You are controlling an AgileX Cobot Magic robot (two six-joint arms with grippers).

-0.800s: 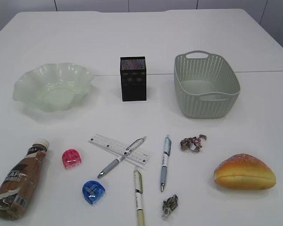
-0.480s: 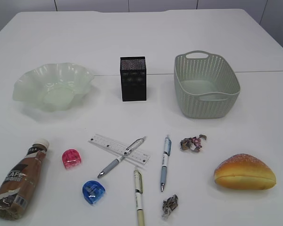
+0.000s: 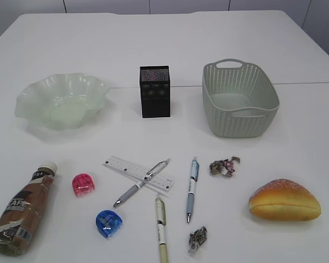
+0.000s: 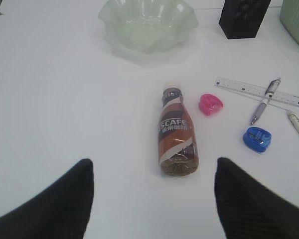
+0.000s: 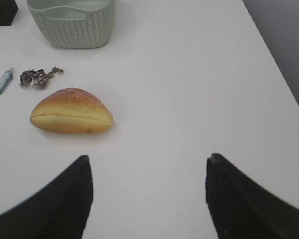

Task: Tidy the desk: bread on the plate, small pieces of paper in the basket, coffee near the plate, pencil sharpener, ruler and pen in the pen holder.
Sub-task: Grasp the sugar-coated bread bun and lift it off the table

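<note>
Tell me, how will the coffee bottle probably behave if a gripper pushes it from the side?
The coffee bottle lies on its side on the desk, and its body looks round, so it may roll. The plastic label looks smooth, perhaps slippery. It seems full, so likely rather heavy.

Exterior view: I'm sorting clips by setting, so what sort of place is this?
Probably a staged desk in an office or lab: a plain white desk, a black mesh pen holder, and a pen across a ruler.

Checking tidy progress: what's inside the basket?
The basket shows a bare floor, no paper scraps. Its near inner wall is hidden by the rim, so that strip can't be checked.
</note>
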